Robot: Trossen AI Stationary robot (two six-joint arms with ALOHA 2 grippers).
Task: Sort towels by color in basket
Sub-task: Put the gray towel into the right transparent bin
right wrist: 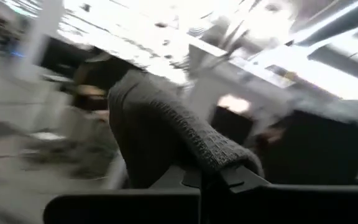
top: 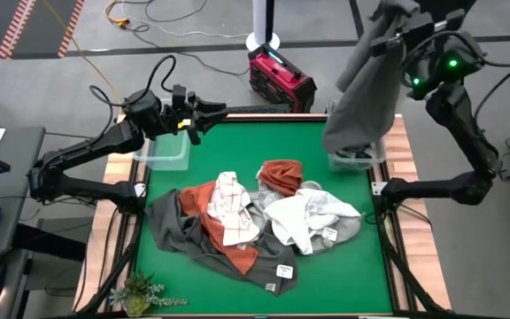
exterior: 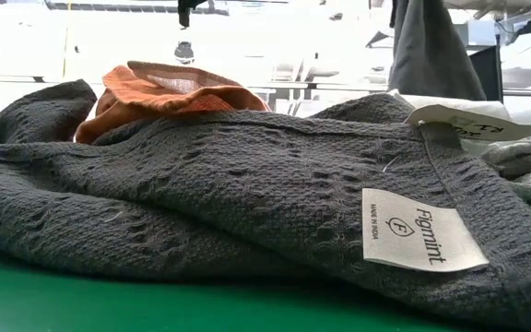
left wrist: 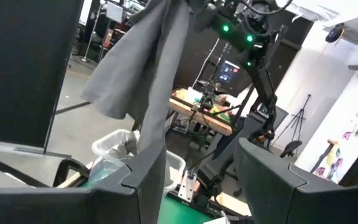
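My right gripper [top: 395, 19] is raised beyond the table's far right corner and is shut on a grey towel [top: 361, 84]. The towel hangs long over the right clear bin [top: 359, 160]; it also shows in the left wrist view [left wrist: 148, 68]. My left gripper [top: 204, 113] hovers open by the left clear bin [top: 160, 152] and holds nothing. A pile lies mid-table: a dark grey towel [top: 184, 230], rust orange towels [top: 282, 175], a white towel with grey checks [top: 230, 208], a white towel [top: 304, 217] and a light grey one [top: 348, 226]. My right gripper holds the grey towel by its top end [right wrist: 219, 155], which is bunched and folded over the shut fingers. The towel is lifted clear of the table and hangs slack below. Its lower end [top: 351, 142] reaches down to the right bin; whether it touches I cannot tell.
A red box [top: 282, 78] and cables lie on the floor beyond the far edge. A small plant [top: 140, 292] sits at the near left corner. In the low view the dark grey towel [exterior: 247, 194] with its label fills the foreground. Green table [top: 237, 142] shows between the bins.
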